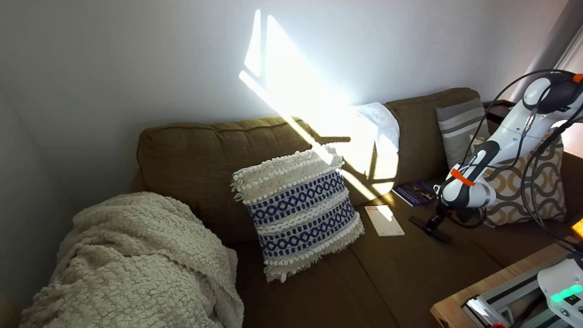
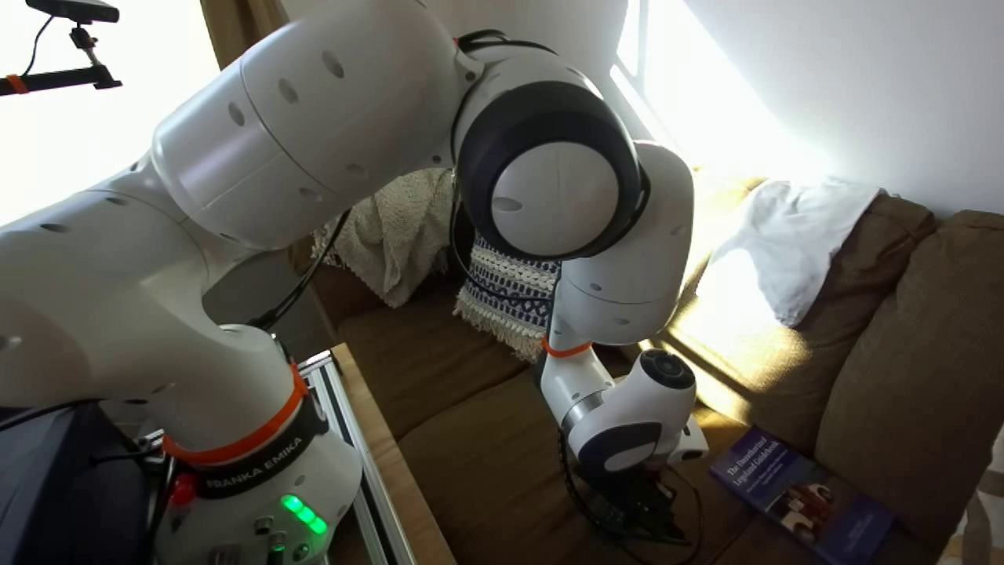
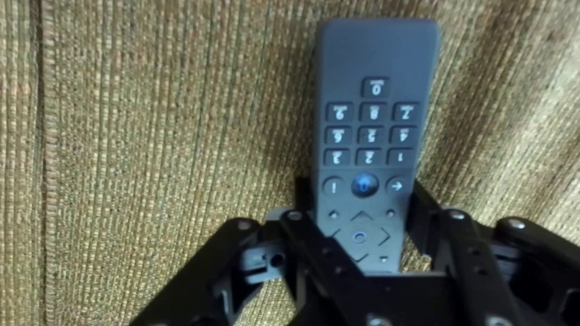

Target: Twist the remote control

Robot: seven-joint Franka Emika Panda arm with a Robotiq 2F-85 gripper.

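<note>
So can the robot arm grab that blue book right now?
Probably not right now: its claw looks shut on the remote control, gripping both long sides. The book lies face up close by on the sofa, though, so it looks reachable once the claw is free.

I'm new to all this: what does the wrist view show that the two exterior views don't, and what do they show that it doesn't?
Only the wrist view: readable number keys and a blue-marked round button.

Only the exterior views: the white robot arm, blue book, patterned cushion and fleecy blanket, each in both exterior views.

Shared: the brown sofa and the gripper. Up close, it's shut on the remote control; in an exterior view that is just a thin dark bar.
</note>
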